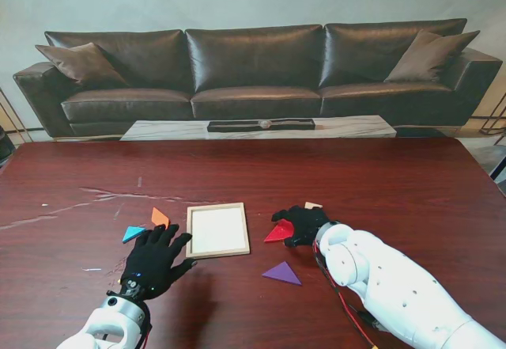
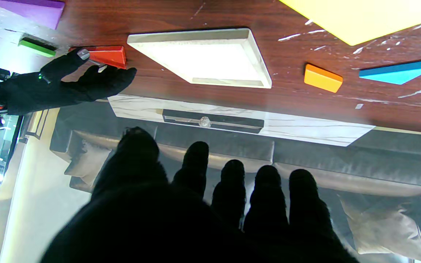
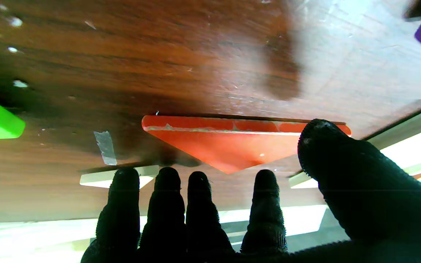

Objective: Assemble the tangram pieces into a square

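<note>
Red triangle (image 1: 279,231) under right hand (image 1: 303,224) — grip unclear; left hand (image 1: 156,258) open, empty.

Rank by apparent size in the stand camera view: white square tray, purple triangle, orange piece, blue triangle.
1. White square tray
2. Purple triangle
3. Orange piece and blue triangle: they look alike, so I leave them unranked.

No readable text, label, brand, number or sign appears in any view.
</note>
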Controlling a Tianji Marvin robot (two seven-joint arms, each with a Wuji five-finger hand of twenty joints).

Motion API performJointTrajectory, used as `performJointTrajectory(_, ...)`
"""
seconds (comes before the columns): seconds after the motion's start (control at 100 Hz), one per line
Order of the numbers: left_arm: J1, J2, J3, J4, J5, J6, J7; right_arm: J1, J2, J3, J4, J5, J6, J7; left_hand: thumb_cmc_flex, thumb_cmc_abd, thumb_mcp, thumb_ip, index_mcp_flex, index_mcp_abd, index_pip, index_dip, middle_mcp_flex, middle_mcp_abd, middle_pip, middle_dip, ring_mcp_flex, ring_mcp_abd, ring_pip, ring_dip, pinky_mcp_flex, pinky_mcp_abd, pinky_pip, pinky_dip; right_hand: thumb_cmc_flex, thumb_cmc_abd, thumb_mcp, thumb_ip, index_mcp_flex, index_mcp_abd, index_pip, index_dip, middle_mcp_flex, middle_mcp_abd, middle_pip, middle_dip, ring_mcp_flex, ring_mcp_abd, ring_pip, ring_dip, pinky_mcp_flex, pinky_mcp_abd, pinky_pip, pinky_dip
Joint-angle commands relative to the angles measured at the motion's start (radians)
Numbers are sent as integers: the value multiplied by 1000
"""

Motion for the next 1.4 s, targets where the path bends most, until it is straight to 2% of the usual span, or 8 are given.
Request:
performJointTrajectory(0.0,-8,-1,3,10,-18,-9,-7,6,-9,-10,11,3,4,-7,20,9,-9,39,1,-8,-8,6,-18,-12,-17,-8,-12,-11,-16,-7,-5,0,-16,8,-42,-23,17,-21,-38,-36,9,15,-32,-3,-3,1,-29,-2,1,4,-13,-14,16,21)
performJointTrajectory(0.41,-17,-2,2,22,-48,-18,-17,54,-23,-81,79,50,7,-14,26,8,-8,40,2,-6,-7,7,-16,-11,-17,-7,-11,-12,-18,-7,-4,-2,-20,9,-12,-33,42,-23,-35,-38,40,33,-32,-7,12,8,-12,-1,14,10,-3,-20,33,33)
performJointTrajectory(0.55,-15,-2,0,22,-42,-19,-10,62,-26,-103,98,59,5,-18,28,8,-8,40,5,-6,-5,8,-14,-11,-16,-7,-7,-13,-16,-6,0,-2,-19,10,13,-45,65,-25,-33,-50,88,48,-29,-34,52,25,11,-8,27,17,13,-29,48,44)
performJointTrajectory(0.61,-14,-2,-1,21,-39,-19,-8,62,-29,-109,108,63,5,-26,30,9,-7,39,7,-7,-4,8,-14,-12,-15,-6,-6,-13,-15,-5,3,-2,-18,11,22,-49,71,-27,-45,-99,97,55,-28,-59,67,31,19,-12,33,20,20,-35,55,50)
performJointTrajectory(0.9,-11,-3,-1,20,-29,-15,3,71,-35,-145,145,83,-9,-35,44,7,-4,41,15,-8,3,9,-11,-14,-10,-6,2,-18,-7,-3,9,-4,-10,15,61,-68,99,-29,-47,-123,96,239,-29,-90,162,67,48,-50,80,48,31,-55,80,75)
performJointTrajectory(1.07,-9,-3,-2,19,-24,-13,9,80,-38,-179,168,84,-15,-42,51,6,-4,41,22,-11,10,10,-11,-15,-7,-5,4,-19,-2,-2,9,-5,-3,16,100,-79,122,-26,-29,-112,222,288,24,-107,226,90,97,-86,136,79,60,-75,106,94)
performJointTrajectory(1.22,-5,-4,-4,18,-18,-12,17,88,-42,-202,187,85,-23,-54,56,5,-4,41,27,-12,17,11,8,-9,13,2,7,-19,2,-1,11,-6,5,17,116,-100,148,-27,-26,-46,446,220,113,-120,267,114,164,-115,175,102,96,-86,109,104)
performJointTrajectory(1.39,-2,-4,-6,15,-10,-6,23,98,-45,-226,200,85,-26,-57,59,2,-4,41,30,-12,22,10,3,-6,23,2,9,-20,7,-1,12,-8,14,17,105,-117,166,-28,-3,-9,559,192,148,-118,300,131,200,-131,182,106,91,-65,122,111)
